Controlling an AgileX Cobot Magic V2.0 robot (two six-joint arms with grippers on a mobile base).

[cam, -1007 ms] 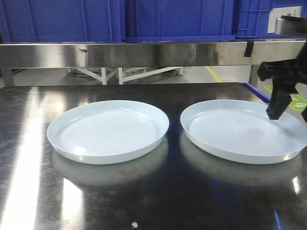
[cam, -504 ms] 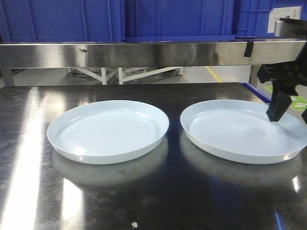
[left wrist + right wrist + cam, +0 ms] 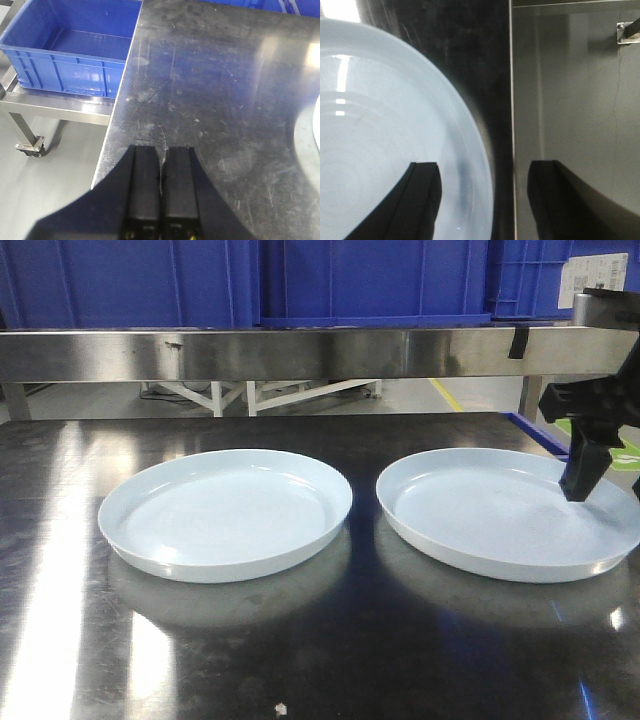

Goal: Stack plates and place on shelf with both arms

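Two pale-blue plates lie side by side on the steel table: the left plate (image 3: 225, 512) and the right plate (image 3: 500, 510). My right gripper (image 3: 610, 485) hangs open at the right plate's right rim. In the right wrist view the right gripper (image 3: 482, 172) straddles that rim: one finger is over the plate's inside (image 3: 380, 125), the other is beyond the table edge. My left gripper (image 3: 161, 155) is shut with nothing in it, low over the table's left edge. A pale sliver of the left plate (image 3: 316, 130) shows at the right border there.
A stainless shelf rail (image 3: 300, 350) runs across behind the plates, with blue crates (image 3: 370, 280) standing on it. Another blue crate (image 3: 75, 45) sits on a lower steel frame left of the table. The table's right edge (image 3: 510, 100) lies just beyond the right plate.
My right gripper has barely moved at the right plate's rim. The plates have not moved.
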